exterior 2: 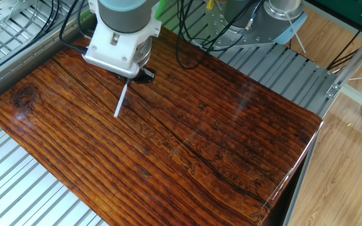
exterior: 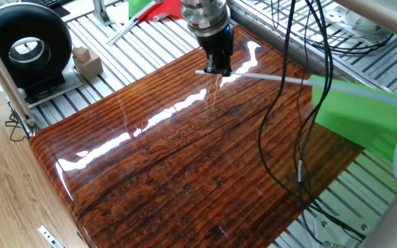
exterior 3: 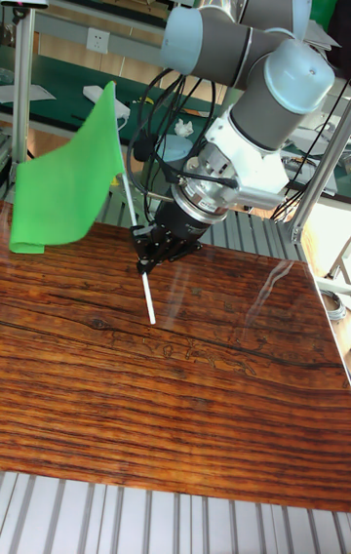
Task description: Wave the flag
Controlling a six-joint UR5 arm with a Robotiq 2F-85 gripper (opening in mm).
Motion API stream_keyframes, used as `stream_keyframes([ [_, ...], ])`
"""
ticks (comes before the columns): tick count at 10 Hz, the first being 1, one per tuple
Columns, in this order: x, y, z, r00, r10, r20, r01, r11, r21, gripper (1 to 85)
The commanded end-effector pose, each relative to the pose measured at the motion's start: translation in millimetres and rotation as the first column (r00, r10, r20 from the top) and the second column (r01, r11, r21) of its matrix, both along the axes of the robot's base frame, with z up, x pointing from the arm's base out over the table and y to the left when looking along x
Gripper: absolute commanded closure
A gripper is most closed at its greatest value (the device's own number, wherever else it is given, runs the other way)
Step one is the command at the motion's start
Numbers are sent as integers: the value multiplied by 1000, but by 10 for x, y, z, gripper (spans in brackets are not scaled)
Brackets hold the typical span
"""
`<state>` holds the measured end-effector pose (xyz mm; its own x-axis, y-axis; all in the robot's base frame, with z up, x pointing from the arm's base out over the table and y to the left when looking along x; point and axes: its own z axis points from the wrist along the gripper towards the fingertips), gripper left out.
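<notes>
The flag is a bright green cloth [exterior 3: 60, 176] on a thin white rod [exterior 3: 146, 296]. My gripper [exterior 3: 148, 257] is shut on the rod near its lower end, well above the glossy wooden tabletop [exterior 3: 175, 398]. In one fixed view the gripper [exterior: 216, 67] points down at the table's far side. From it the rod [exterior: 267, 76] runs right to the cloth [exterior: 364, 114], which hangs over the right edge. In the other fixed view the short free end of the rod [exterior 2: 121, 100] sticks out below the gripper [exterior 2: 139, 75]. A sliver of the cloth [exterior 2: 162, 7] shows behind the wrist.
A black round fan housing [exterior: 25, 45] and a small wooden block [exterior: 87, 60] stand on the slatted frame at far left. A red-and-green cloth [exterior: 156, 8] lies at the back. Black cables [exterior: 281, 145] hang over the table's right part.
</notes>
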<state>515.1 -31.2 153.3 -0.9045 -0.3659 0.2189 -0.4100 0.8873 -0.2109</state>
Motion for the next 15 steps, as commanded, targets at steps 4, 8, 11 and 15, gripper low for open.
stream_keyframes([
  [4,392,-68,-37,977,200,67,-199,980,-26,847],
  [8,549,9,-161,968,235,93,-237,971,16,847],
  [11,682,185,-304,972,170,160,-189,976,112,847],
  [15,729,137,-369,968,184,174,-205,972,112,847],
])
